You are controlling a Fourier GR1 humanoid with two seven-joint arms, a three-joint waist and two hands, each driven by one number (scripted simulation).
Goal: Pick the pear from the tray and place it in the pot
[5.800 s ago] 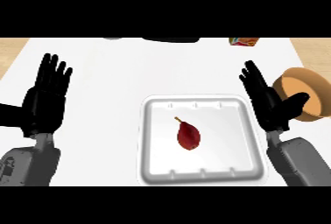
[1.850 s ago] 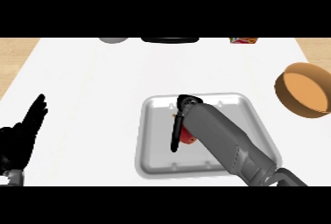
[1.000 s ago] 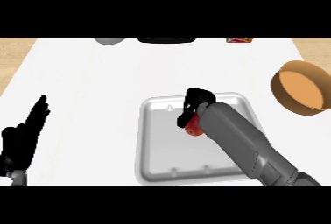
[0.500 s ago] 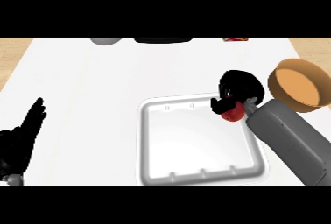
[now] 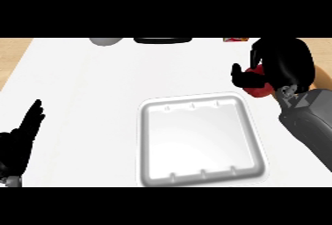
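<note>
The dark red pear [image 5: 261,86] is off the tray, held in the air at the upper right with my right hand [image 5: 280,61] curled round it; only its lower part shows under the fingers. The white tray [image 5: 150,145] lies bare in the middle of the counter, below and left of that hand. The pot is almost fully hidden behind my right hand; only a sliver of its tan rim [image 5: 318,72] shows at the right edge. My left hand [image 5: 18,141] rests open at the lower left edge, fingers up.
Along the counter's far edge sit a grey object [image 5: 106,41], a black object [image 5: 162,40] and a small red item [image 5: 236,39]. My grey right forearm [image 5: 310,123] runs from the hand to the right edge of the view.
My right hand closed on the pear in the tray, lifted it out and carried it up and right, over the pot. The tray is left bare. The left hand moved down and to the left.
</note>
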